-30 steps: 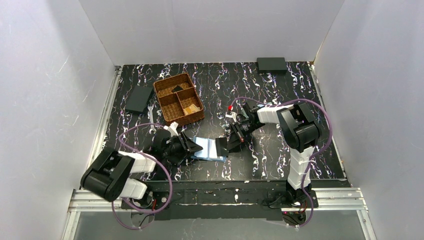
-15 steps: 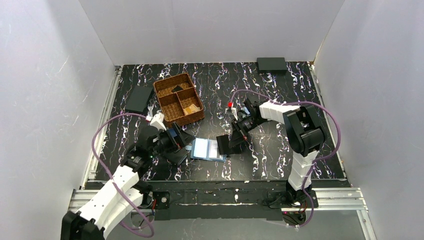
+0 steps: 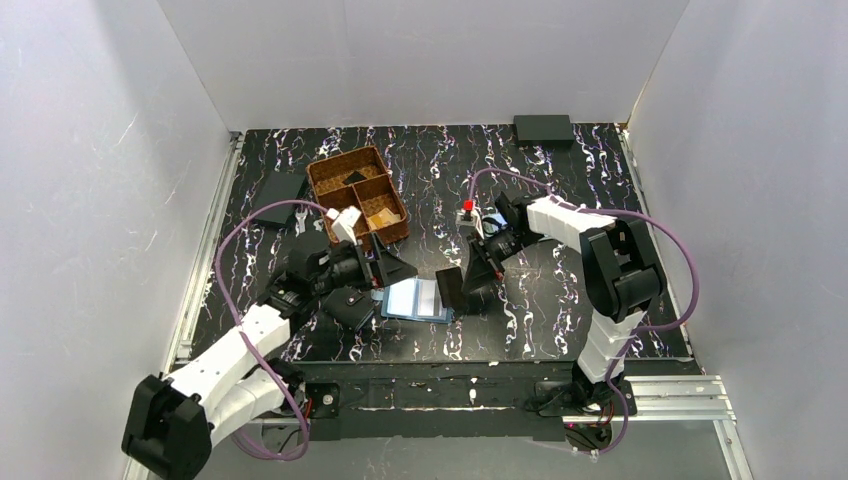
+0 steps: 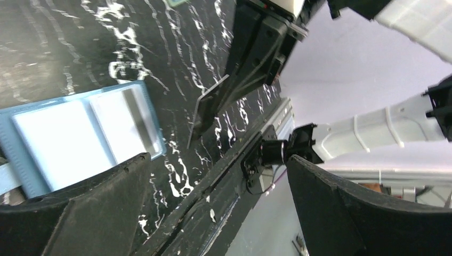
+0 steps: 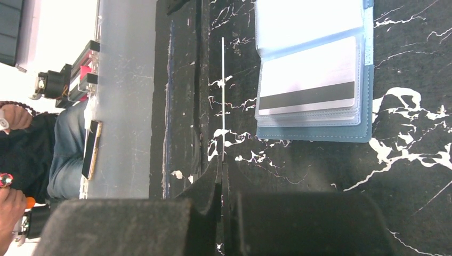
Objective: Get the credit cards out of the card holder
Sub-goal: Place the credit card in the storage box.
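Note:
The steel-blue card holder [image 3: 413, 299] lies open and flat on the table near the front, its pale pockets facing up. One whitish credit card [image 5: 308, 85] with a dark stripe sits in its right-hand pocket. My right gripper [image 3: 468, 283] is shut on another credit card [image 3: 450, 288], held on edge just right of the holder and clear of it. That card shows as a thin line [image 5: 223, 90] in the right wrist view. My left gripper [image 3: 373, 288] hangs wide open high above the holder, nothing between its fingers [image 4: 101, 208].
A wicker basket [image 3: 357, 197] with compartments stands behind the left arm. A black wallet [image 3: 278, 198] lies left of it, and a black box [image 3: 542, 127] sits at the back right. The table's front edge [image 5: 181, 80] runs close to the held card.
My left gripper opened wide, letting go of the holder's left side, and that arm swung up and back. My right gripper, still shut on its card, shifted slightly right and up.

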{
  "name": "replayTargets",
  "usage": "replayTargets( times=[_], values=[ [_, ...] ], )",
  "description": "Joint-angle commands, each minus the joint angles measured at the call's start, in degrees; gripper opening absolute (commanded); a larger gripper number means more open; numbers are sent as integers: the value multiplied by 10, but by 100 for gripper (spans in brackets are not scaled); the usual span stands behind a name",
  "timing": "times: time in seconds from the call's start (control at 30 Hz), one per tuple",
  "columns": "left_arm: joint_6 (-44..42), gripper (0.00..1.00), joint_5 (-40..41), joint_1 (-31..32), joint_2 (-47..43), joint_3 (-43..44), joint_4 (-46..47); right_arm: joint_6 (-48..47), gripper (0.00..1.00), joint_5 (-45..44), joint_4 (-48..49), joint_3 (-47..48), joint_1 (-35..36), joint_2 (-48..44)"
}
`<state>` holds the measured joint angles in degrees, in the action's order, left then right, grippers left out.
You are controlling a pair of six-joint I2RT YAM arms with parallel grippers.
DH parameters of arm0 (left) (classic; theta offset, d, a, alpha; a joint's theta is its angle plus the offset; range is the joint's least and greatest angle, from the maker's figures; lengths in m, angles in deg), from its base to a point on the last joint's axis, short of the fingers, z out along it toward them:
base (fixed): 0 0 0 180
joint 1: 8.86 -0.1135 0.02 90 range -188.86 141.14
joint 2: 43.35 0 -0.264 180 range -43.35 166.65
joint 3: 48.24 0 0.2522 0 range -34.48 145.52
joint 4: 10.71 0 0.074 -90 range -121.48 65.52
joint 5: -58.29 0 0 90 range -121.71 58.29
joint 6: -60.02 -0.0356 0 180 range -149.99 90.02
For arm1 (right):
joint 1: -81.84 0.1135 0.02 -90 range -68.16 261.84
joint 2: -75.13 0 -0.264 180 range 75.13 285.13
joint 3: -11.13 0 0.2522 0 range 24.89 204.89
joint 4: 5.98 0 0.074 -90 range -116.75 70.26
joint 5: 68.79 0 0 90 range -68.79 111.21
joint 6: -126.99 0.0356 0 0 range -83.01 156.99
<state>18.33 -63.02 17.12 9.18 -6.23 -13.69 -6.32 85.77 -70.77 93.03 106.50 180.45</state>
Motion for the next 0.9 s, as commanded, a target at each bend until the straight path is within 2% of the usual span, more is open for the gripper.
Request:
replayTargets(
  times=[0.0, 0.17, 0.6, 0.87],
  values=[
    [-44, 98, 8, 60, 38, 41, 38, -40, 1, 46, -38, 23, -16, -29],
    [-55, 92, 53, 122, 110, 62, 86, -45, 1, 58, -43, 22, -22, -33],
    [-6, 61, 27, 152, 244, 83, 178, -57, 1, 72, -57, 24, -30, -33],
    [5, 28, 5, 157, 274, 80, 220, -59, 1, 75, -58, 24, -32, -32]
  ],
)
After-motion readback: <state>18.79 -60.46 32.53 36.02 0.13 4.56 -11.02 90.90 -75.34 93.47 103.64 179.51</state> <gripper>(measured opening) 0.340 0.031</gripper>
